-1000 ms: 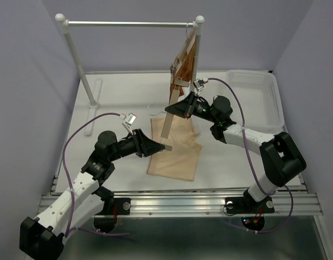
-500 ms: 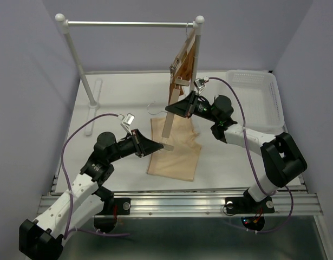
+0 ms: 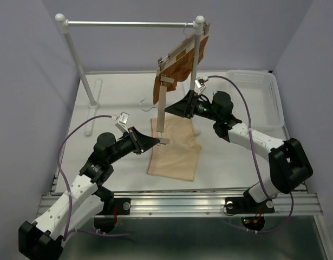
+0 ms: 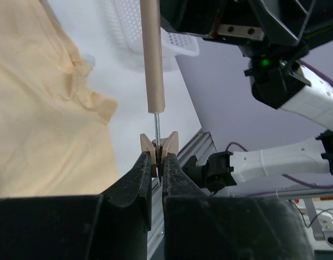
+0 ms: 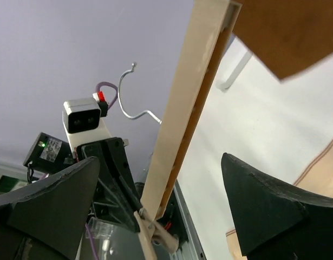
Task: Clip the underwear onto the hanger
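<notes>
The underwear (image 3: 176, 150) (image 4: 41, 108), pale beige, lies flat on the table. The hanger (image 3: 161, 111) (image 4: 152, 54) (image 5: 188, 108) stands almost upright over its left edge, hook (image 3: 147, 103) (image 5: 131, 103) pointing left. My left gripper (image 3: 157, 142) (image 4: 157, 158) is shut on the wooden clip (image 4: 160, 146) (image 5: 155, 238) at the bar's lower end. My right gripper (image 3: 176, 109) (image 5: 161, 158) is open to the right of the bar's upper part. Its fingers (image 5: 47, 200) stand wide on either side of the bar and do not touch it.
A white rack (image 3: 128, 24) stands at the back. From its right end hangs a second wooden hanger with rust-brown cloth (image 3: 182, 62) (image 5: 291, 32), close above the right gripper. A white basket (image 3: 253, 97) (image 4: 128, 27) sits at the right.
The right gripper has opened and let go of the hanger bar. The bar's top has swung left. The left gripper has shut on the lower clip. The rust-brown garment has swung.
</notes>
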### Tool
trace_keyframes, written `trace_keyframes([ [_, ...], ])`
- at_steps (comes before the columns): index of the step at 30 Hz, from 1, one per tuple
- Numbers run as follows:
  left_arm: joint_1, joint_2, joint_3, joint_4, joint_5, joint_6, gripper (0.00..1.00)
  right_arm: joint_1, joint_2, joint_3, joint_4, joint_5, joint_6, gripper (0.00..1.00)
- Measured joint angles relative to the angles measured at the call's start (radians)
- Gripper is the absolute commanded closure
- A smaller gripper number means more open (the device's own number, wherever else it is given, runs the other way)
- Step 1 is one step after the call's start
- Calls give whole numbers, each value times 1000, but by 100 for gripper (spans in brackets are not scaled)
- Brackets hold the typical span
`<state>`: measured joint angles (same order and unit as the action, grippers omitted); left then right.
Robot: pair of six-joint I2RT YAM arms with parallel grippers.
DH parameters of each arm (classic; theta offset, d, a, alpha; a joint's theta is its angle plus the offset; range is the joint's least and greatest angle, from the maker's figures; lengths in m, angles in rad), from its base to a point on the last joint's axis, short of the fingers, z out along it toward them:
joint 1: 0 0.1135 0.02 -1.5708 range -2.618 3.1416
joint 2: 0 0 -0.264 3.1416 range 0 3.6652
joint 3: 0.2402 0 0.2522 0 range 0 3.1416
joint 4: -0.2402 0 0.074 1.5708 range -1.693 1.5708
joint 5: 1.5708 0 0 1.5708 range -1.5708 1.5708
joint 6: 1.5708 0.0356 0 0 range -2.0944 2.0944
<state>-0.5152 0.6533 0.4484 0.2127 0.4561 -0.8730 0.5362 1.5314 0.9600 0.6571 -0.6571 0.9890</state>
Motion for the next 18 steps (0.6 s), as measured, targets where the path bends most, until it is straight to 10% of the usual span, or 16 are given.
trace_keyframes([
  [18,0,-117,-31,-191,-195,-13,100,0,-238,-129,-434,140,-273,0],
])
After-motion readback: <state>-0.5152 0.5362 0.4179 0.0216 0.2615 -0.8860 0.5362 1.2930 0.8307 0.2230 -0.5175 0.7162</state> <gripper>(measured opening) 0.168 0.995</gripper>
